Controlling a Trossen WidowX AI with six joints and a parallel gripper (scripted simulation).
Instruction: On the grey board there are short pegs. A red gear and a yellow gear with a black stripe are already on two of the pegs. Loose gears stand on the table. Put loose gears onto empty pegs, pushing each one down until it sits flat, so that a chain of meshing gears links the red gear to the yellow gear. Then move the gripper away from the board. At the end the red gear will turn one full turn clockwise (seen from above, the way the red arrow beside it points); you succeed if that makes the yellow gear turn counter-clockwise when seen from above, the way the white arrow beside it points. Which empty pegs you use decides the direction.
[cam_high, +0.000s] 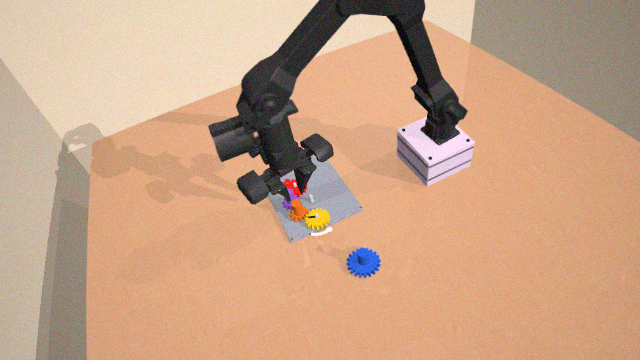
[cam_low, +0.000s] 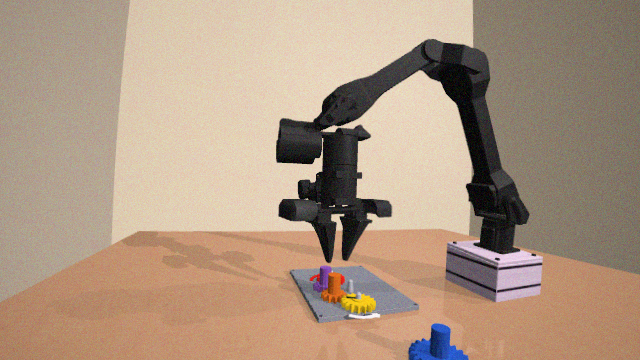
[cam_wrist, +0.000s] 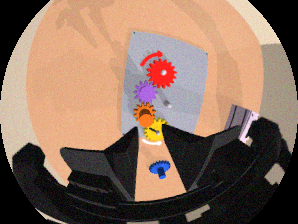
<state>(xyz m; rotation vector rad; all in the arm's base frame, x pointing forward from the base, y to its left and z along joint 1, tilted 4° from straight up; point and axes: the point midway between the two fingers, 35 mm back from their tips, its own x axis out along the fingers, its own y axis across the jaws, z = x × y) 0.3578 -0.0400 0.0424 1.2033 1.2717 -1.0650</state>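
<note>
Landmark: flat grey rectangular board (cam_high: 340, 195) (cam_low: 385, 300) (cam_wrist: 185, 75), small dark dots at its corners.

On the board: toothed red gear (cam_high: 289, 185) (cam_low: 342, 279) (cam_wrist: 161, 80) towards the far end; purple gear (cam_high: 286, 203) (cam_low: 325, 275) (cam_wrist: 145, 92) with upright round handle, next along; orange gear (cam_high: 298, 212) (cam_low: 334, 285) (cam_wrist: 145, 117), same handle form, after it; yellow gear (cam_high: 318, 220) (cam_low: 359, 304) (cam_wrist: 150, 131) with black stripe, at the near edge. The four form a bent row, neighbours close together; exact tooth contact cannot be told. Purple and orange lie towards the board's long edge away from the arm base. A bare pale peg (cam_high: 311, 198) (cam_low: 350, 286) (cam_wrist: 167, 104) stands on the base side of the row, with open board surface beyond it.

Markings: curved red arrow (cam_wrist: 150, 56) beside the red gear; curved white arrow (cam_high: 321, 232) (cam_low: 364, 316) (cam_wrist: 152, 143) at the board's near edge.

Off the board: loose blue gear (cam_high: 363, 263) (cam_low: 440, 345) (cam_wrist: 160, 168), handle up, on the table beyond the near edge, well apart. Lilac box-shaped base (cam_high: 450, 165) (cam_low: 470, 272) with dark bands, well clear of one long side.

Black gripper (cam_high: 295, 195) (cam_low: 337, 260) (cam_wrist: 149, 128): partly open, holding nothing, fingertips above the board and clear of the handles.
</note>
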